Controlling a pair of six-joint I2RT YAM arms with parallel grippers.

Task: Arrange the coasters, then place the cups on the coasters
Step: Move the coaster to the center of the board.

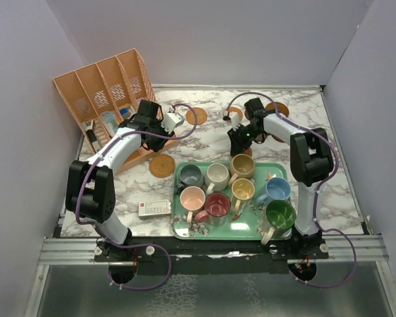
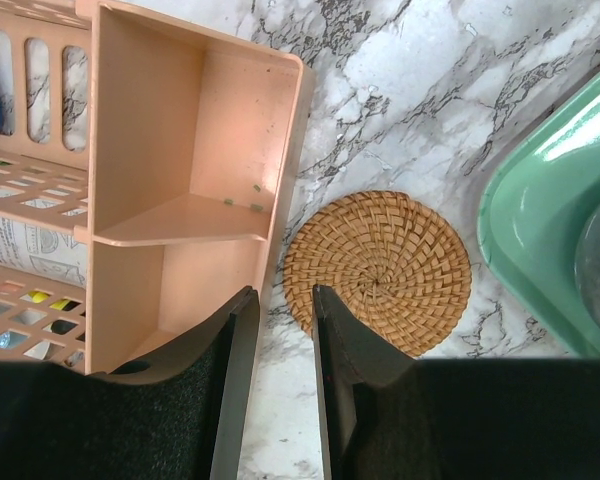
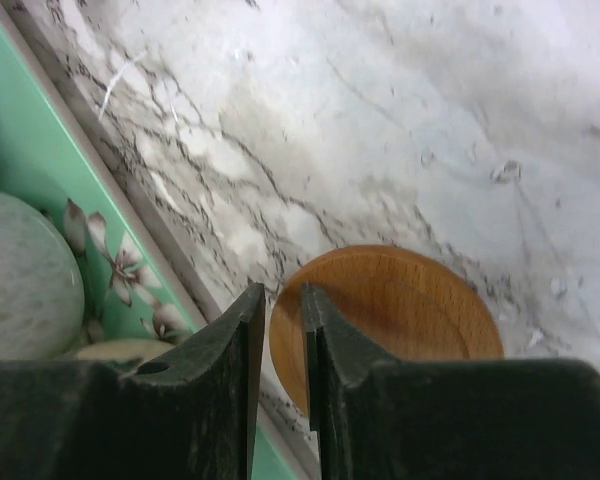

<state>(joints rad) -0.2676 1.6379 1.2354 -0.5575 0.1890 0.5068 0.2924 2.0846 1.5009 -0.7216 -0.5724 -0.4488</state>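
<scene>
Left gripper [image 2: 283,300]: its two dark fingers stood a narrow slit apart with nothing between them, only marble showing through the gap. Just beside its right finger, a woven coaster [image 2: 377,272] lay flat on the table [image 1: 346,191], between the peach desk organiser [image 2: 190,150] and the corner of the green tray [image 2: 540,220].

Right gripper [image 3: 282,295]: its fingers were also parted by only a thin gap. The rim of a smooth wooden coaster [image 3: 400,310] showed through that gap, but it could not be told whether the fingers touched or pinched it. That coaster lay against the tray's outer edge.

From above, a few more coasters [image 1: 196,115] were scattered across the far half of the table, several of them close together on the right and in no clear row. Some were partly hidden behind the arms, so the count was uncertain.

All eight cups [image 1: 217,175] sat crowded together on the tray at the near edge, none of them on a coaster.

Judged from this, the task was at an early stage. The coasters had yet to be arranged, and every cup had yet to be moved.
</scene>
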